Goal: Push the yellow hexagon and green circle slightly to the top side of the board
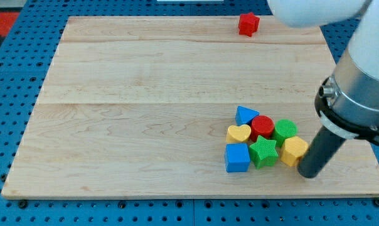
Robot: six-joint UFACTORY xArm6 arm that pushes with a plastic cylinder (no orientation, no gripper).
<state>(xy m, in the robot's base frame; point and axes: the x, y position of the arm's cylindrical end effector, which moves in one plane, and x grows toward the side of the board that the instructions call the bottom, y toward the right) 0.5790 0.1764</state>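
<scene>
The yellow hexagon lies near the board's lower right, with the green circle just above it toward the view's top. My tip rests on the board at the hexagon's lower right, close to or touching it. Both blocks belong to a tight cluster.
The cluster also holds a blue triangle, a red circle, a yellow heart, a green star and a blue cube. A red star-like block sits near the board's top edge. The wooden board lies on a blue pegboard.
</scene>
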